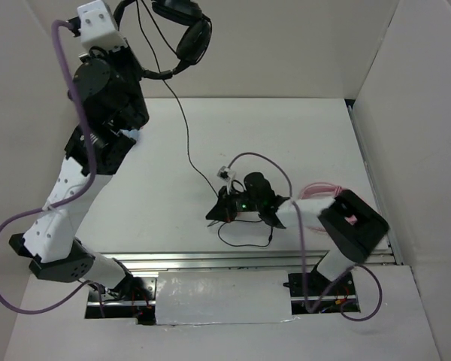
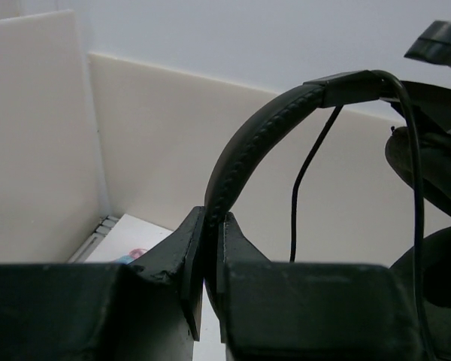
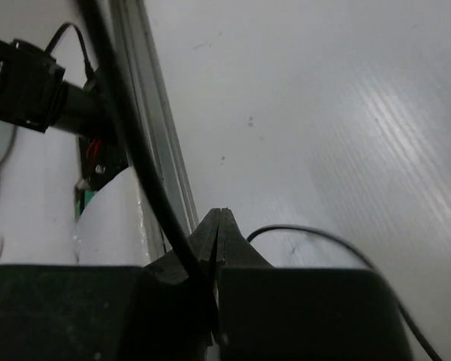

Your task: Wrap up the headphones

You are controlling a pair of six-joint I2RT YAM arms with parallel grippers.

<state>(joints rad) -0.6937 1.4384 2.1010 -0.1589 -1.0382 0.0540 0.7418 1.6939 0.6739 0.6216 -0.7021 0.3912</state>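
The black headphones (image 1: pixel 192 34) hang high at the back left, lifted off the table. My left gripper (image 1: pixel 152 74) is shut on their padded headband (image 2: pixel 248 143), which rises in an arc from between the jaws (image 2: pixel 210 226). Both earcups show at the right edge of the left wrist view. The thin black cable (image 1: pixel 186 135) drops from the headphones to my right gripper (image 1: pixel 219 210), low over the table's middle. That gripper (image 3: pixel 221 218) is shut, and the cable (image 3: pixel 128 128) runs into its jaws. A slack loop (image 1: pixel 244 239) lies on the table beside it.
White walls enclose the table on three sides. A metal rail (image 1: pixel 248 262) runs along the near edge, close under the right gripper. A pink coiled cable (image 1: pixel 319 188) lies by the right arm. A small pink and blue object (image 2: pixel 131 256) sits far off by the wall.
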